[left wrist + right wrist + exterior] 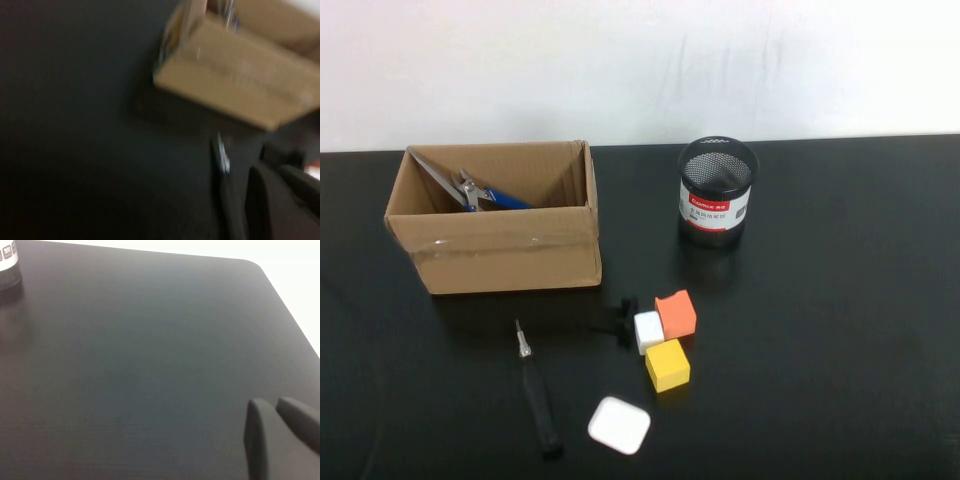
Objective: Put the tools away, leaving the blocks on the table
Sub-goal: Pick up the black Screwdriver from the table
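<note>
Left gripper [272,192] jaws closed, empty, screwdriver [221,157] on the table well below them. Right gripper [275,432] jaws closed, empty, above bare counter [150,365].

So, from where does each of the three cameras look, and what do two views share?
High view: raised on the robot's side, angled down at the table; no arm shows.
Left wrist view: on the left arm, facing the cardboard box and screwdriver; left gripper fingers shut.
Right wrist view: on the right arm, facing bare table beside the mesh cup; right gripper fingers shut.
Shared: high and left wrist views both show box and screwdriver.
</note>
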You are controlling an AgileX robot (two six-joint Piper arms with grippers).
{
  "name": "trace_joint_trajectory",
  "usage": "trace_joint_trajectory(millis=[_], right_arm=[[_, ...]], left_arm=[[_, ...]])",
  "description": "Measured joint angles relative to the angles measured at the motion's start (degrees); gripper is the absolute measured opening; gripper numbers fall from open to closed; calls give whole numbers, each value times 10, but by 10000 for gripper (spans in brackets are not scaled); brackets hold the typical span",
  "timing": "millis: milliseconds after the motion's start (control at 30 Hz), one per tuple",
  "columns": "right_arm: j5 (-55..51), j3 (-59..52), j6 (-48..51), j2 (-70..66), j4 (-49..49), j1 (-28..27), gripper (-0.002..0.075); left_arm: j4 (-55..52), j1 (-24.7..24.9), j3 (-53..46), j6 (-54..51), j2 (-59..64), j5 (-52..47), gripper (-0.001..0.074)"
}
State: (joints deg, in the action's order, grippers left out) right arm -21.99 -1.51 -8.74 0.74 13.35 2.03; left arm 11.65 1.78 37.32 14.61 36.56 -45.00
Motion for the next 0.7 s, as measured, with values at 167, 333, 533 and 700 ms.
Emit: trace_joint_trajectory(millis=[167,333,533,700], right_arm=[[0,0,0,0,0,0,-7],[0,0,0,0,0,0,-7],[0,0,0,0,0,0,-7],[0,0,0,0,0,0,-7]], left_arm=[[77,1,18,-78,104,-24,0],[93,50,43,-88,198,-24,0],[94,164,54,-42,300,30,0],[95,227,56,15,386,74,0]])
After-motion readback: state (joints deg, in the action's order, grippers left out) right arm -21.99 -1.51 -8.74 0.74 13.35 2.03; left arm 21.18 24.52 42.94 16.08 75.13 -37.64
